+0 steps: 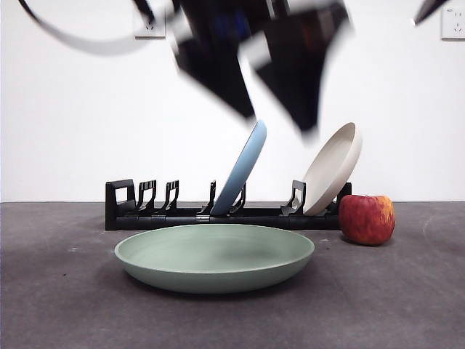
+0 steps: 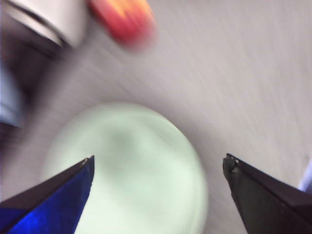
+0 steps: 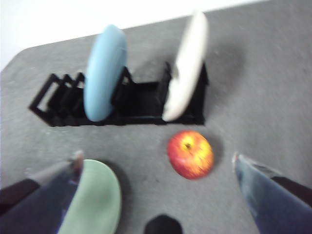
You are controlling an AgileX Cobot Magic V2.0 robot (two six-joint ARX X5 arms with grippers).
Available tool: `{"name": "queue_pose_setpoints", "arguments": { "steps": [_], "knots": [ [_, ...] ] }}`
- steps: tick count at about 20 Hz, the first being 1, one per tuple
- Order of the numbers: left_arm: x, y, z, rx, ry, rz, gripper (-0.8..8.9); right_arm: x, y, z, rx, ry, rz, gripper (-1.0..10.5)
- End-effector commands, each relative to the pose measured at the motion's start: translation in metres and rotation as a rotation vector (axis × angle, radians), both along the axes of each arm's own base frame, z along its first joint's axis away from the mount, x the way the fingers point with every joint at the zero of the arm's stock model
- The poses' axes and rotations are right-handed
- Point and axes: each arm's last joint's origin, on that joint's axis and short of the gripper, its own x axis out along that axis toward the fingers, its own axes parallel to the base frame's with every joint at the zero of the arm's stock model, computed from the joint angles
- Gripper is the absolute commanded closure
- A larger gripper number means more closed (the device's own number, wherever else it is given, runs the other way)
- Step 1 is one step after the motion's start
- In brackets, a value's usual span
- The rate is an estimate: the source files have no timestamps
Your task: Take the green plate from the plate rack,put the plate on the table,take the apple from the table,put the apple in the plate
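The green plate (image 1: pixel 214 254) lies flat on the table (image 1: pixel 392 298), in front of the plate rack (image 1: pixel 167 214). The apple (image 1: pixel 367 218) stands on the table to the plate's right, beside the rack's end. My left gripper (image 1: pixel 265 102) is open and empty, blurred, high above the plate. Its wrist view looks down between the jaws (image 2: pixel 158 157) at the plate (image 2: pixel 126 165) and the apple (image 2: pixel 124 19). My right gripper (image 3: pixel 157 156) is open and empty, well above the table, with the apple (image 3: pixel 190 153), the plate (image 3: pixel 95 200) and the rack (image 3: pixel 136 105) below it.
A blue plate (image 1: pixel 243 171) and a beige plate (image 1: pixel 333 167) stand leaning in the rack; both also show in the right wrist view, blue (image 3: pixel 104 73) and beige (image 3: pixel 187 68). A white wall rises behind the table. A black tip (image 1: pixel 430 9) shows at the top right corner.
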Motion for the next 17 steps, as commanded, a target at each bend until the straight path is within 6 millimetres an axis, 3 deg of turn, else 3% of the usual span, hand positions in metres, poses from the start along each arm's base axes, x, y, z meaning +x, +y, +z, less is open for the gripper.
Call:
{"name": "queue_pose_setpoints", "arguments": {
  "steps": [1, 4, 8, 13, 17],
  "knots": [
    [-0.015, 0.03, 0.046, -0.137, -0.12, 0.061, 3.75, 0.004, 0.005, 0.009, -0.033, -0.01, 0.036, 3.8],
    [-0.034, 0.078, 0.091, -0.303, -0.216, 0.127, 3.75, 0.018, 0.015, 0.012, -0.073, 0.03, 0.06, 3.8],
    [-0.056, 0.135, 0.122, -0.441, -0.309, 0.246, 3.75, 0.047, 0.04, 0.004, -0.17, 0.102, 0.1, 3.8],
    [-0.08, 0.186, 0.136, -0.501, -0.403, 0.412, 3.77, 0.094, 0.072, -0.025, -0.32, 0.201, 0.114, 3.8],
    [-0.092, 0.203, 0.134, -0.512, -0.396, 0.459, 3.77, 0.13, 0.083, -0.06, -0.359, 0.283, 0.118, 3.8]
  ]
}}
